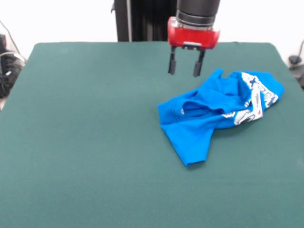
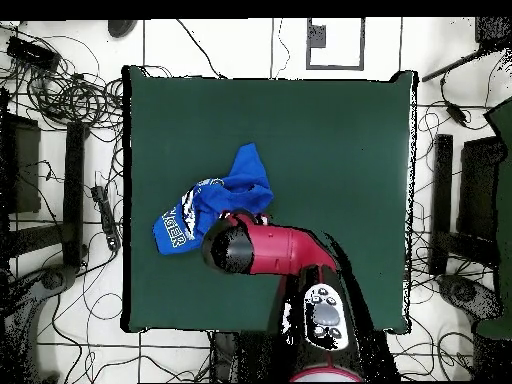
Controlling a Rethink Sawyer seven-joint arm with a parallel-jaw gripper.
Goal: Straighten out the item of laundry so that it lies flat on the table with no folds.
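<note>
The bright blue T-shirt (image 1: 216, 111) lies crumpled on the green table (image 1: 85, 142), right of centre in the front view. Its white print shows on a folded-over part at the right end, and one sleeve points toward the front edge. In the overhead view the shirt (image 2: 215, 200) lies at the table's left side, partly hidden under the arm. My gripper (image 1: 185, 66) hangs above the table just behind the shirt's left part. It is open and empty, fingers (image 1: 172, 64) apart, not touching the cloth.
The robot's pedestal (image 1: 142, 21) stands behind the table's far edge. Cables and dark equipment (image 2: 60, 120) lie on the floor around the table. The red arm (image 2: 280, 250) reaches over the table from the base side.
</note>
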